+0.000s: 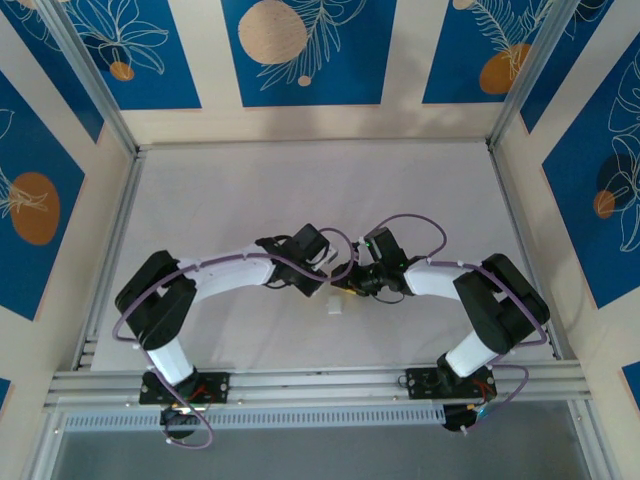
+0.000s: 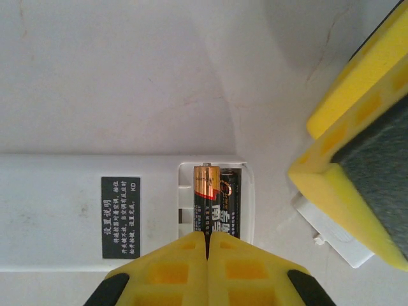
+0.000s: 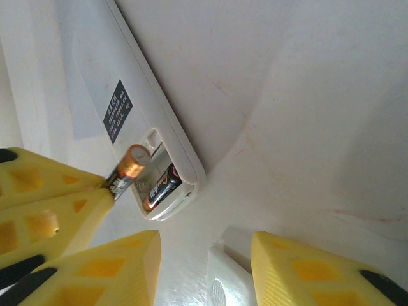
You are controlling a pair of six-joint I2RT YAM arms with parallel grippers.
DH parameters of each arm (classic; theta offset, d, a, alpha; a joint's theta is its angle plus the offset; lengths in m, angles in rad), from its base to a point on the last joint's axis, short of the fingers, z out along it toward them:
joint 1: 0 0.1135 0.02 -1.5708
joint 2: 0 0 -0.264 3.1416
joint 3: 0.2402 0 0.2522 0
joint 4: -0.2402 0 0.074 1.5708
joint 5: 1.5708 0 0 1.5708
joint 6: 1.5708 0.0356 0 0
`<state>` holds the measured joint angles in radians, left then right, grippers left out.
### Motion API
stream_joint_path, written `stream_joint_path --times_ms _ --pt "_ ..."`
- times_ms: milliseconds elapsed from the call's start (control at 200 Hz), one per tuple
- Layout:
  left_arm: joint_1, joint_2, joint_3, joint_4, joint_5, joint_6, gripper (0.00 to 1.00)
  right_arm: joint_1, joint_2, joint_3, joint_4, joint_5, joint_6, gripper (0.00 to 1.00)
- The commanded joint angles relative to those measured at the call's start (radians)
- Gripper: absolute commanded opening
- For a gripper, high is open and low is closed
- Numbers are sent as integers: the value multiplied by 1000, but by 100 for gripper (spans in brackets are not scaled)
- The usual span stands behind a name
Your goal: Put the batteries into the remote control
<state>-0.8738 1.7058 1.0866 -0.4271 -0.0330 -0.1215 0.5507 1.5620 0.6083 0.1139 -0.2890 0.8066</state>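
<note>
From above, the left gripper (image 1: 323, 284) and right gripper (image 1: 354, 285) meet over the near middle of the counter (image 1: 300, 190); the left wrist view has the left gripper clenched on a tilted battery (image 2: 205, 191) in the remote control (image 2: 64, 217), beside a seated battery (image 2: 230, 204); the right wrist view has the right gripper released, fingers apart.

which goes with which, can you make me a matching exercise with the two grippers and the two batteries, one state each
Things:
1. left gripper
2. right gripper
3. raised battery
4. other battery

States:
a. lying flat in the open compartment of the remote control
b. open, above the loose white piece
c. shut on a battery
d. tilted, gold end lifted over the compartment

Pairs: 1-c, 2-b, 3-d, 4-a
</note>
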Motion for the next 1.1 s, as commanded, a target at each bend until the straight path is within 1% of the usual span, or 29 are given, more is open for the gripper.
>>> stream_joint_path --times_ms 0,165,520,715,800,915,1095 --pt "-7 -29 2 -12 -18 -4 5 9 18 -11 9 -22 11 43" --pt "-8 -31 -18 19 -13 -19 6 10 17 -8 12 -25 14 43" --pt "-7 -27 -134 204 -4 -91 6 0 -12 21 -27 -34 11 43" --pt "-7 -21 -158 229 7 -101 6 0 -5 25 -30 -35 12 43" --pt "-7 -26 -160 231 10 -102 11 0 -1 28 -30 -36 11 43" --pt "-7 -39 -159 227 3 -102 15 0 3 33 -32 -38 11 43" --pt "-7 -63 -154 216 1 -102 15 2 4 37 -30 -38 11 43"
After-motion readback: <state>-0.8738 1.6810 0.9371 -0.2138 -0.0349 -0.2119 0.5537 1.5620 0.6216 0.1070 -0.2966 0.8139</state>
